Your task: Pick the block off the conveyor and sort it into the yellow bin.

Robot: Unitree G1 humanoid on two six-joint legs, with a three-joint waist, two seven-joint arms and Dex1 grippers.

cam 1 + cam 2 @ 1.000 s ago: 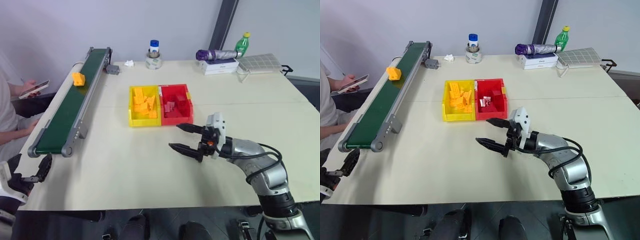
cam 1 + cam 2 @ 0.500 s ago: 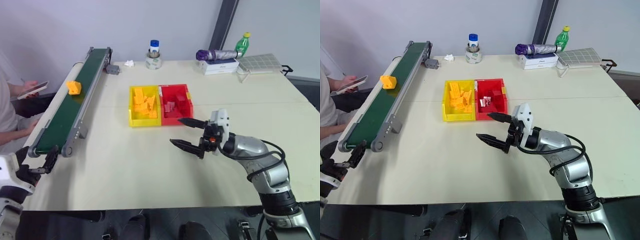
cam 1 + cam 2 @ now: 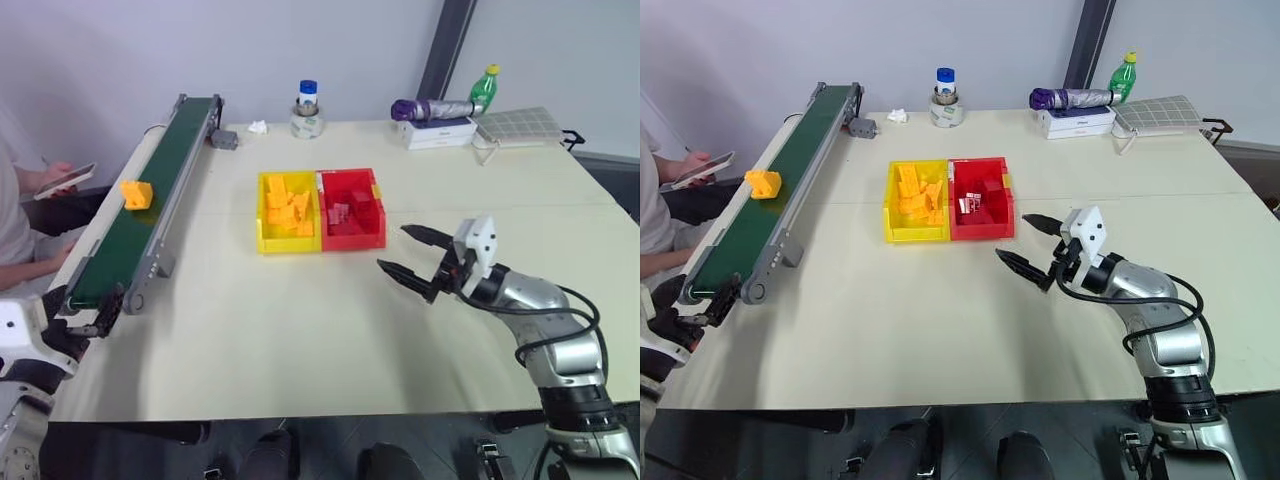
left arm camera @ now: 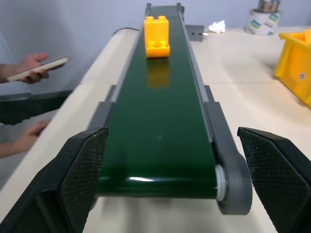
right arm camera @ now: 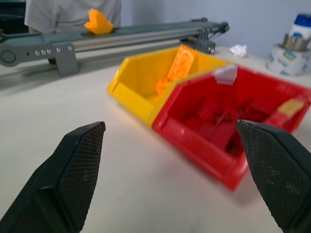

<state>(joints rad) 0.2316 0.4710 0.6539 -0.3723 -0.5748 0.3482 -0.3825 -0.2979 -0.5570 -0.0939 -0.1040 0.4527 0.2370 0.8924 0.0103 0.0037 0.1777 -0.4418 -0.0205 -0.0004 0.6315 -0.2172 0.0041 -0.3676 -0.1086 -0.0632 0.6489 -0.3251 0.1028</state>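
Currently: cream table by grey wall | conveyor along left edge | both arms' fingers spread, empty

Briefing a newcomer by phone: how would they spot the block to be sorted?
Find the long dark-green conveyor along the table's left edge. One small orange-yellow block sits alone on the belt, unlike the similar bricks piled in the yellow bin.
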